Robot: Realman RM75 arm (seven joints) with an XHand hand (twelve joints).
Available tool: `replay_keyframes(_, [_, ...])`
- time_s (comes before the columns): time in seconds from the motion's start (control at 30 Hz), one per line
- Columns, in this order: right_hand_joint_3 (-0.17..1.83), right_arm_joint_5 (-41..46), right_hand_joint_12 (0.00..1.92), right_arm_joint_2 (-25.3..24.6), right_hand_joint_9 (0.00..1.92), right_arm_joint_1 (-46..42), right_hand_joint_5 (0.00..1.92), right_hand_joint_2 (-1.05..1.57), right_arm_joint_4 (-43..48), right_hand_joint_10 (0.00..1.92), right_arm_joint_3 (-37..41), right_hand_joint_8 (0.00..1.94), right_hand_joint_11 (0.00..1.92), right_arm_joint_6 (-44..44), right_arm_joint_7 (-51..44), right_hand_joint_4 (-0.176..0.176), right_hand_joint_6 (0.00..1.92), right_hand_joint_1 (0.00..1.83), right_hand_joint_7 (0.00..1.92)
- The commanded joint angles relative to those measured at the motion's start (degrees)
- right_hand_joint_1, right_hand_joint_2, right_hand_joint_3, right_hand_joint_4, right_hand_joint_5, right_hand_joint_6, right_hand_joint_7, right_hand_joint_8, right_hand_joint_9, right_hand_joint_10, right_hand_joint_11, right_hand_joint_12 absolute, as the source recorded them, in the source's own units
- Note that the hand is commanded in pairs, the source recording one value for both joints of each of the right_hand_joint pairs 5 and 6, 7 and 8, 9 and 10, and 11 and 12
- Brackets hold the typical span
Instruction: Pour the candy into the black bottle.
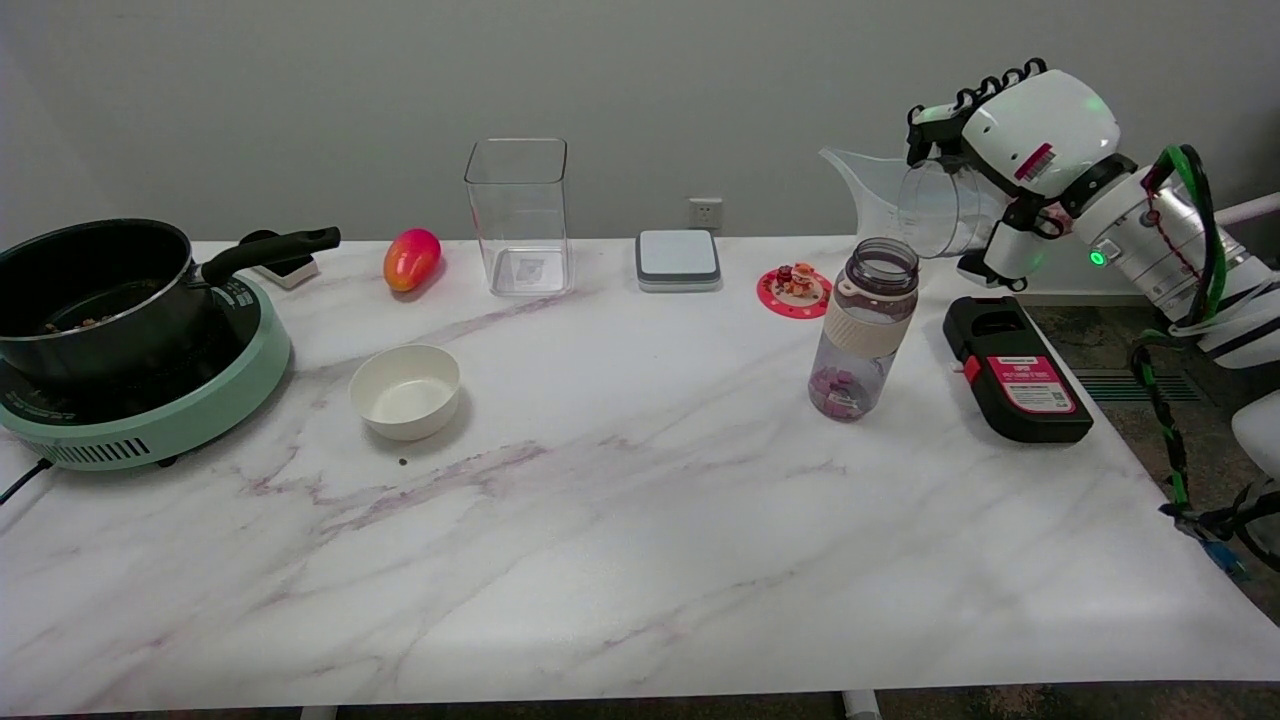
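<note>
The right hand (1010,150) has its fingers (985,90) clasped around a clear cup (940,210), tipped sideways above the open black bottle (865,330) near the tabletop's right edge; misaligned, any remaining candy would likely spill beside the mouth; a low rim could topple the bottle.

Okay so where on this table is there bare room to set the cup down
The whole front of the table is bare, as is the stretch between the white bowl and the bottle. The back row and the bottle's right side, by the black case, are crowded.
</note>
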Motion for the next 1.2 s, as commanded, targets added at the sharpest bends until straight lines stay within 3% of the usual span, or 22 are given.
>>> replay_keyframes(0.03, [1.74, -7.3, 0.98, 0.9, 1.21, 0.8, 0.83, -0.22, 1.7, 1.21, 0.3, 1.20, 0.98, -1.3, 1.9, 0.000, 0.83, 1.49, 1.20])
replay_keyframes(1.2, [1.74, -8.7, 0.97, 1.3, 1.21, 2.6, 0.84, -0.24, 2.6, 1.21, -0.9, 1.20, 0.97, -4.5, 2.1, 0.000, 0.84, 1.48, 1.20])
